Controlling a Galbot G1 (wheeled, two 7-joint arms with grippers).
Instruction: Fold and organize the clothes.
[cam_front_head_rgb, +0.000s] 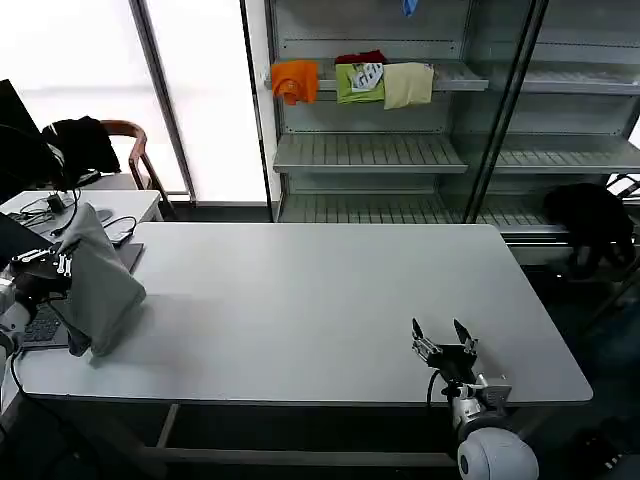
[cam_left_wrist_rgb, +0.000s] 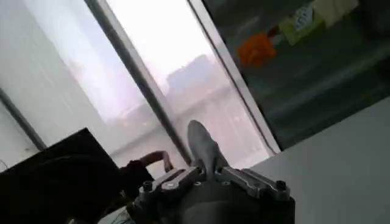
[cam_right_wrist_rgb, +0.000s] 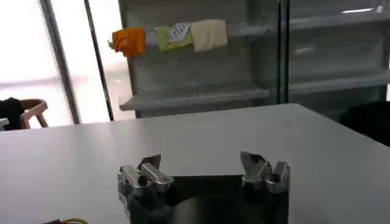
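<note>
While left claw (cam_front_head_rgb: 45, 272) grips shirt (cam_front_head_rgb: 95, 285) at table (cam_front_head_rgb: 330, 300) edge — right claw (cam_front_head_rgb: 445, 335) released

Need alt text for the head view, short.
The left gripper holds a light grey soft shirt hanging at the left end of the long white table. The right gripper rests with fingers open over the table's near edge. Orange, green and cream garments sit on a metal shelf behind.

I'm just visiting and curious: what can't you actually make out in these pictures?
- Grey shirt, head view: hangs bunched from the left gripper; its print and collar are folded out of sight.
- Left wrist view: cloth covers the finger gap.
- Head view: left arm cut off by the edge.
</note>
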